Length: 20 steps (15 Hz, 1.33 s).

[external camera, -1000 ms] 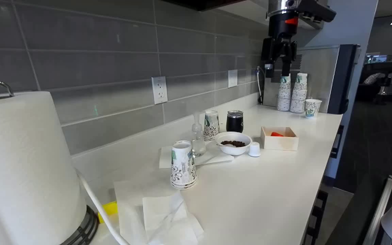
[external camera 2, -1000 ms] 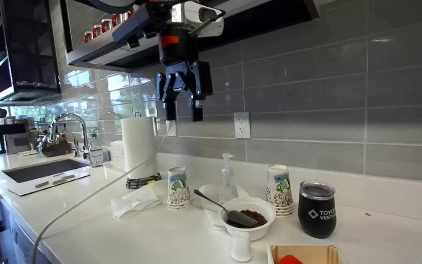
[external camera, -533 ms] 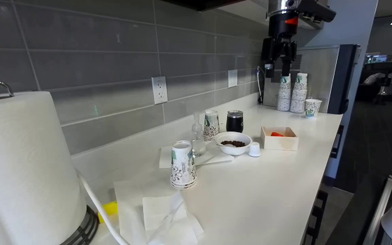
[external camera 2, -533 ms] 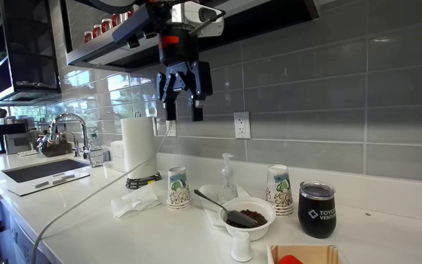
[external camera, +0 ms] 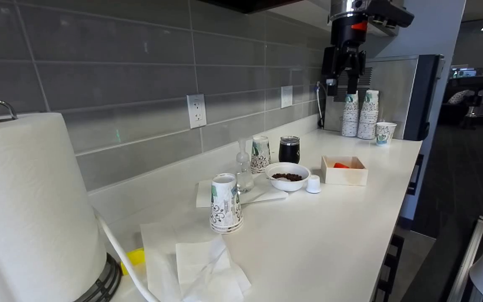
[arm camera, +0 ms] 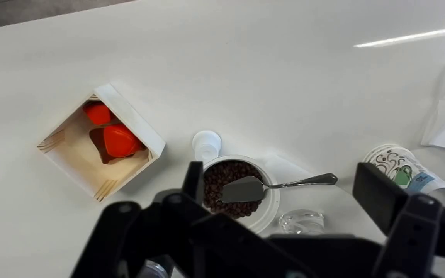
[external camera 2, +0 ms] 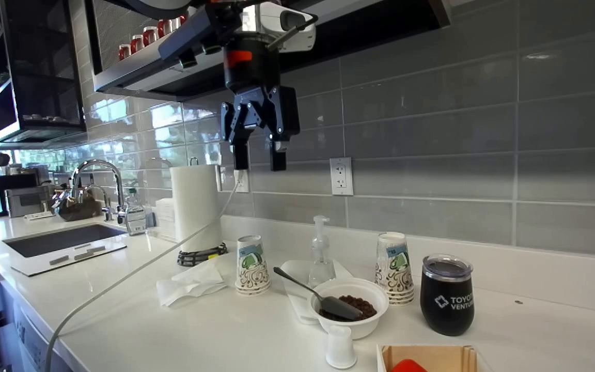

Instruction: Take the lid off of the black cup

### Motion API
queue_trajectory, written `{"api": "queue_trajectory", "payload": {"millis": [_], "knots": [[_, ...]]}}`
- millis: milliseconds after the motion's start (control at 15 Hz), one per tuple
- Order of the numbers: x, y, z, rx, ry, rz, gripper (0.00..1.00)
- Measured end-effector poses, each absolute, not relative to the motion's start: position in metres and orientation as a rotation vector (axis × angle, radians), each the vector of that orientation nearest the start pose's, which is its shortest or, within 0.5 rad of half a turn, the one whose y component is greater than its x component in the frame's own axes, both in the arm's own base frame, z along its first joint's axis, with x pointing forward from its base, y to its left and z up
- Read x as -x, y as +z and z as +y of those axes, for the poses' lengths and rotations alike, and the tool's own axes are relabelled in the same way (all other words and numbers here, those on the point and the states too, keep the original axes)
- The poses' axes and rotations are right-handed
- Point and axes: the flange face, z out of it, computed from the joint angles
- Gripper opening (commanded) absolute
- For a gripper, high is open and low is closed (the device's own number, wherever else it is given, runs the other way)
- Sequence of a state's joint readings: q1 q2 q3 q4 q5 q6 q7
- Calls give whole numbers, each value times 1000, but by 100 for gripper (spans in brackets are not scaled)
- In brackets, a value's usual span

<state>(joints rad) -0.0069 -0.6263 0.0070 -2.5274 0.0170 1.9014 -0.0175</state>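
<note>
The black cup (external camera 2: 447, 307) stands upright on the counter, right of the bean bowl in an exterior view; it also shows behind the bowl in an exterior view (external camera: 289, 153). Its round lid (external camera 2: 447, 266), dark in the middle with a clear rim, sits on top of it. In the wrist view only a bit of the lid (arm camera: 153, 269) shows at the bottom edge, the rest hidden by the gripper. My gripper (external camera 2: 259, 159) is open and empty, high above the counter, pointing down. In the wrist view its fingers (arm camera: 284, 183) stand wide apart over the bowl and spoon.
A white bowl (external camera 2: 380, 299) of beans with a metal server (external camera 2: 341, 308) stands near the cup. Around it are patterned paper cups (external camera 2: 394, 268), a clear pump bottle (external camera 2: 321, 258), a small white cup (external camera 2: 340, 349) and a wooden box (external camera: 346, 177) with red items. A shelf hangs above.
</note>
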Motion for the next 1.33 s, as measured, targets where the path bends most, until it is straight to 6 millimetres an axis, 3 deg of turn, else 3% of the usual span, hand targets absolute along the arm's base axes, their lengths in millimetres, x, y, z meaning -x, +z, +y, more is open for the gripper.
{"api": "queue_trajectory", "payload": {"millis": [667,933,1333], "knots": [[-365,474,-4,3128,-14,63,100],[-383,449,-21,3120,-78,199,100],[-427,399,-61,3126,-198,389,100]]}}
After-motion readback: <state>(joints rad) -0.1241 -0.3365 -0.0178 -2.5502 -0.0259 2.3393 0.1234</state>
